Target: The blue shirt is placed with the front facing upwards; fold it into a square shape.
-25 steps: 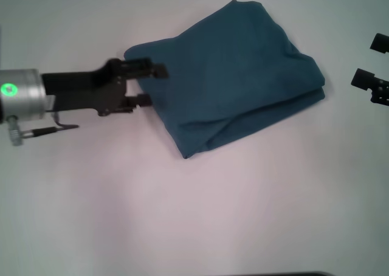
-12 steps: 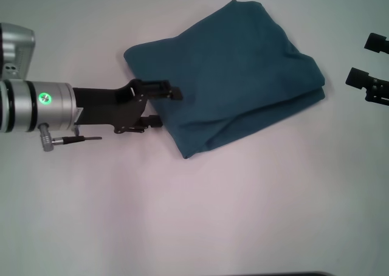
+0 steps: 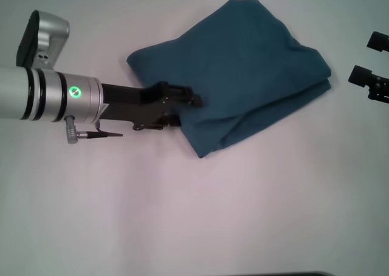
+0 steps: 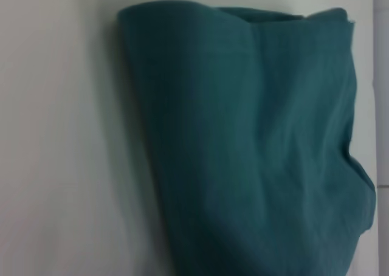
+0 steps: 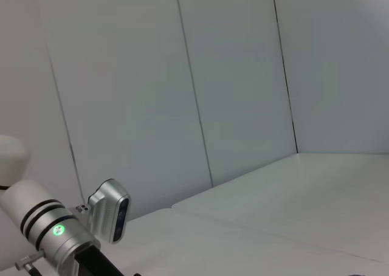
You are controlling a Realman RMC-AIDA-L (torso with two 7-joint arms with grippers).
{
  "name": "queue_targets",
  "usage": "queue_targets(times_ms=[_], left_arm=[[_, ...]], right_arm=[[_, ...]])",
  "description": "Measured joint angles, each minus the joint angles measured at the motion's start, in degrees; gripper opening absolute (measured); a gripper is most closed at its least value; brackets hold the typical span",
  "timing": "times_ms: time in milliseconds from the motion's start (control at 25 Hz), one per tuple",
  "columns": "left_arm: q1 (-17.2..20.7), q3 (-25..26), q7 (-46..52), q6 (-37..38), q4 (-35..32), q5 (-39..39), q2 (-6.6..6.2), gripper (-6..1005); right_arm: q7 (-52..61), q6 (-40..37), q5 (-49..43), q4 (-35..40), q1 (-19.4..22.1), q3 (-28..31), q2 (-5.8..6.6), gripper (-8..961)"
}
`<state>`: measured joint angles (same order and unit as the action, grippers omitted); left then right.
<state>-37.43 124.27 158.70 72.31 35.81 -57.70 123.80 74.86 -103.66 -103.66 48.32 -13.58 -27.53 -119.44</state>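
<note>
The left arm is reaching in slanting down over the table [image 3: 182, 227] from the shirt's left side, its silver wrist segment with a green indicator light trailing behind the black left gripper [image 3: 185, 110]. The gripper's upper finger is lying on top of the blue shirt [image 3: 237, 75] at its left edge, while the lower finger is meeting the cloth's near-left border (the fingers appear spread apart, with fabric at both tips, though no clamping is visible). The shirt is lying folded into a compact, tilted, roughly four-sided bundle in the upper middle of the table, plain teal side up, with layered edges showing along its near-right side. In the left wrist view the shirt [image 4: 243, 142] is filling most of the picture, its folded edge rounded against the pale table.

The right gripper [image 3: 371, 75] is hanging well apart from the shirt's right corner, fingers separated, touching nothing.

Compared with a second ago, the left arm is extending farther toward the shirt: the gripper, then at the bundle's far-left corner, is now lower along the left edge and deeper over the cloth. The bundle itself is sitting slightly farther toward the right gripper than before. The right gripper is showing almost no change.
</note>
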Motion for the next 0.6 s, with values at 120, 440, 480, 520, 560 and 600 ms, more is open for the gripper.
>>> queue_targets(times_ms=[120,440,480,520,560,600], left_arm=[[0.23,0.68,0.0,-0.14,0.02,-0.26,0.01,712],[-0.03,0.36,0.03,-0.82,-0.46,0.07,0.06,458],[-0.06,0.26,0.03,-0.92,-0.48,0.07,0.08,428],[-0.09,0.17,0.04,-0.99,-0.5,0.07,0.1,399],[-0.09,0.13,0.04,-1.01,-0.53,0.06,0.12,369],[-0.1,0.09,0.03,-1.02,-0.55,0.02,0.12,339]], right_arm=[[0.0,0.0,0.03,-0.71,0.02,0.44,0.0,916],[0.01,-0.11,0.14,-1.39,-0.18,1.03,0.0,914],[0.02,-0.17,0.14,-1.44,-0.2,1.03,0.0,914],[0.02,-0.21,0.14,-1.48,-0.22,1.03,0.0,913],[0.02,-0.25,0.14,-1.53,-0.22,1.03,0.0,913],[0.02,-0.27,0.14,-1.59,-0.22,1.03,0.0,913]])
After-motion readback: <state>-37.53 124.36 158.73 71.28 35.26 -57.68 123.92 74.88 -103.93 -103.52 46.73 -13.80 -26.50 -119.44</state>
